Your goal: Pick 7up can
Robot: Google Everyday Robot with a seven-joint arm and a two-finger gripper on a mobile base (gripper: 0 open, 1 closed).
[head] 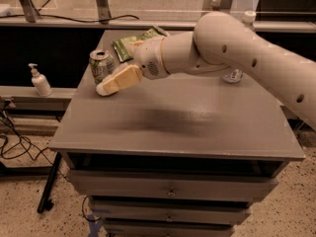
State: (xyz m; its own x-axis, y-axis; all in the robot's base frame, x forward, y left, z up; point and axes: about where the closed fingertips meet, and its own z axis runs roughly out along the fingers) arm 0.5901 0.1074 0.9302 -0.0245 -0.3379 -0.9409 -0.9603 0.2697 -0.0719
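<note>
The 7up can (100, 66), green and white with a silver top, stands upright near the far left of the grey cabinet top (197, 127). My gripper (109, 86), with cream-coloured fingers, reaches in from the right on the white arm (232, 48). Its tip is just in front of and slightly right of the can, close to it and about level with the can's top. The gripper holds nothing that I can see.
A flat green snack bag (133, 42) lies behind the can at the back edge. The base of a clear bottle (232, 76) shows under the arm at the right. A soap dispenser (39, 81) stands on a ledge left of the cabinet. Drawers sit below.
</note>
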